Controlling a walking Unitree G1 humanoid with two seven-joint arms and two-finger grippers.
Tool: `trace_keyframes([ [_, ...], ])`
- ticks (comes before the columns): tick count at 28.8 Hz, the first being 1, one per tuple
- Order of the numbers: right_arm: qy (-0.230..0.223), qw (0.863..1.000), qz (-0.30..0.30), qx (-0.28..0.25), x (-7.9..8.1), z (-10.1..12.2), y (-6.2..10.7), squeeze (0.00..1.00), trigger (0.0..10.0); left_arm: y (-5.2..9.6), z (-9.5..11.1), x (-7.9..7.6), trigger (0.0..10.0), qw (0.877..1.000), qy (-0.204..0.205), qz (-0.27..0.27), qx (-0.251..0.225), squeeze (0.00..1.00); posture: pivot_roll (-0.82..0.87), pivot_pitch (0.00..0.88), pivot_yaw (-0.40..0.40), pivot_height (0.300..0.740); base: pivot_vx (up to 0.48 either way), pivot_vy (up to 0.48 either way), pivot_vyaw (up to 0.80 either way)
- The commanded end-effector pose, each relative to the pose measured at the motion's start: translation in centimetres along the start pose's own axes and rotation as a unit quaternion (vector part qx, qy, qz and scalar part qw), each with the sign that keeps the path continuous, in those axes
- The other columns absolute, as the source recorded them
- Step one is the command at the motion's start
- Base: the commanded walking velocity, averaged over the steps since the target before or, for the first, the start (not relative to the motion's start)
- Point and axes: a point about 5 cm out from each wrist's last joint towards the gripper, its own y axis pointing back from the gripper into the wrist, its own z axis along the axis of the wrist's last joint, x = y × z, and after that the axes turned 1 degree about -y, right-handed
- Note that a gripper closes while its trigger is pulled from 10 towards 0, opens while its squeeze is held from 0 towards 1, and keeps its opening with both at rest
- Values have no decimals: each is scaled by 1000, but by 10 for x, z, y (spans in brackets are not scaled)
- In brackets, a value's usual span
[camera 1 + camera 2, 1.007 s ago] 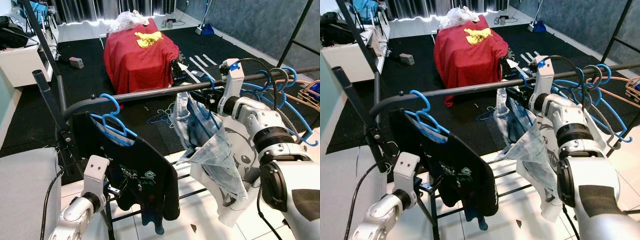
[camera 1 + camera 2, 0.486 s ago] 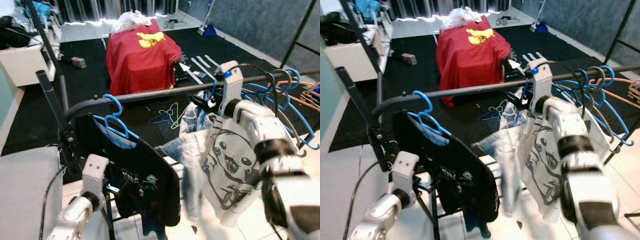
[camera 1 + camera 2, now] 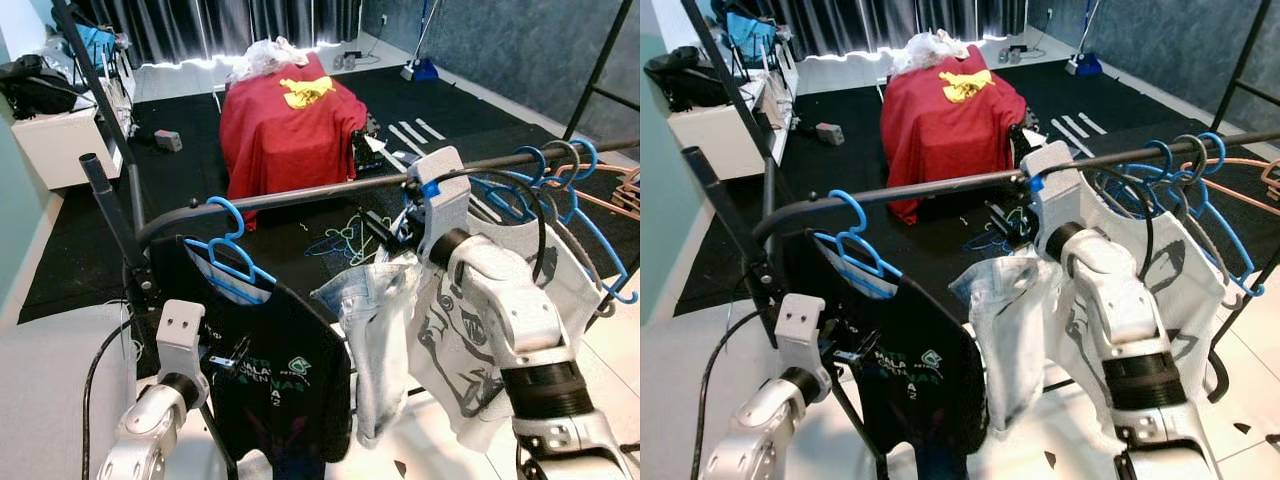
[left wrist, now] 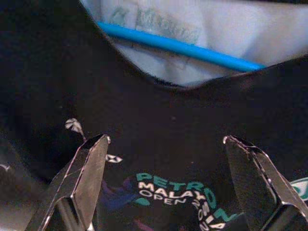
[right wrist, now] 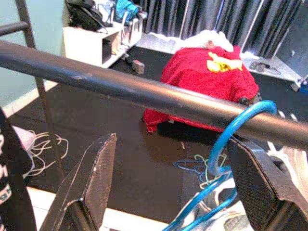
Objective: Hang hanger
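A dark carpeted room holds a black clothes rail [image 3: 300,193]. At its left end a black T-shirt [image 3: 285,375] hangs; the left gripper [image 4: 168,187] faces it, jaws wide and empty. Further right, the blue hanger [image 5: 236,139] is hooked over the rail, with the right gripper [image 5: 175,192] in front of it, jaws wide. Backing straight away should avoid snagging the hook.

Both arms up, fingers spread

Right gripper [image 5: 168,187] raised high, jaws wide; left gripper [image 4: 173,185] lower, also wide apart.
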Motion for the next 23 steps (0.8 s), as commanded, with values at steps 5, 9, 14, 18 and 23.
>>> trace_keyframes([
  [5, -22, 1000, 3, -22, 33, -18, 11, 0, 10000, 1, -4, -1, 10000, 999, 34, 23, -10, 0, 21, 0, -1, 740, 0, 0, 0],
  [9, -41, 999, -26, -9, 35, -30, 16, 0, 10000, 1, -4, -4, 10000, 999, 38, 23, -14, 0, 19, 0, 0, 740, 0, 0, 0],
  [14, -50, 997, -60, 4, 30, -34, 20, 0, 10000, 0, -4, -7, 10000, 999, 37, 17, -16, 0, 18, 0, 2, 740, 0, 0, 0],
  [18, -53, 996, -76, 1, 28, -34, 22, 0, 10000, -1, -3, -8, 10000, 999, 37, 14, -18, 0, 14, 0, 6, 740, 0, 0, 0],
  [23, -60, 993, -49, -90, 40, -16, 24, 0, 10000, -5, 4, -4, 10000, 997, 52, 29, -39, 0, 6, 0, -1, 740, 0, 0, 0],
])
